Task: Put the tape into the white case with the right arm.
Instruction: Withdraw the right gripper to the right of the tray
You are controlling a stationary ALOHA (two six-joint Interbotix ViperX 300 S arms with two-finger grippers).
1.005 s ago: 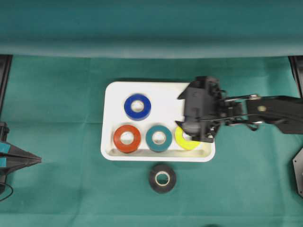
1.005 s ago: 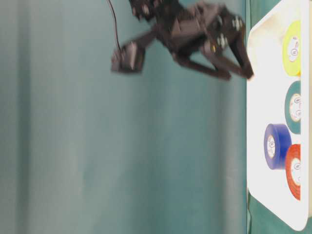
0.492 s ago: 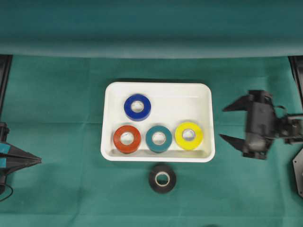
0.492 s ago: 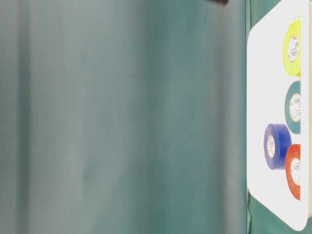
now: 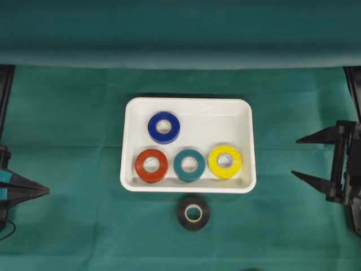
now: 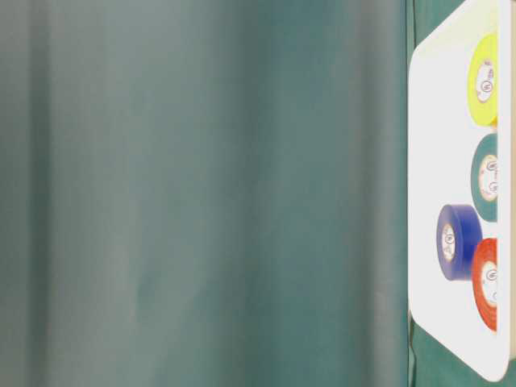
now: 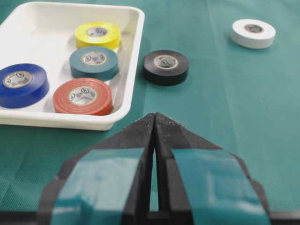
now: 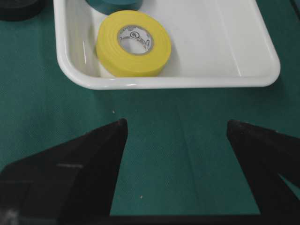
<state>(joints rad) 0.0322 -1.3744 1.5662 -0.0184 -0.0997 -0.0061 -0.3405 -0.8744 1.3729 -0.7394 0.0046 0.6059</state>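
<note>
The white case (image 5: 188,145) at frame centre holds blue, red, teal and yellow tape (image 5: 225,161) rolls. A black tape roll (image 5: 193,212) lies just below it. The right gripper (image 5: 309,157) sits at right edge, spread wide and empty; the left gripper (image 7: 154,123) is closed.

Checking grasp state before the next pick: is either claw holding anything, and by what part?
Nothing held. The right all-black claw is open and empty, clear of the shallow white plastic case. The left teal-patched claw is shut on nothing.

A shallow white plastic rectangular tray (image 5: 188,110) holds four round tape rolls — blue (image 5: 163,127), red-orange (image 5: 151,165), teal (image 5: 189,165), yellow (image 5: 225,161). A black tape roll (image 5: 193,212) and a white tape roll (image 7: 253,33) lie on the green cloth tabletop (image 5: 67,124).
</note>
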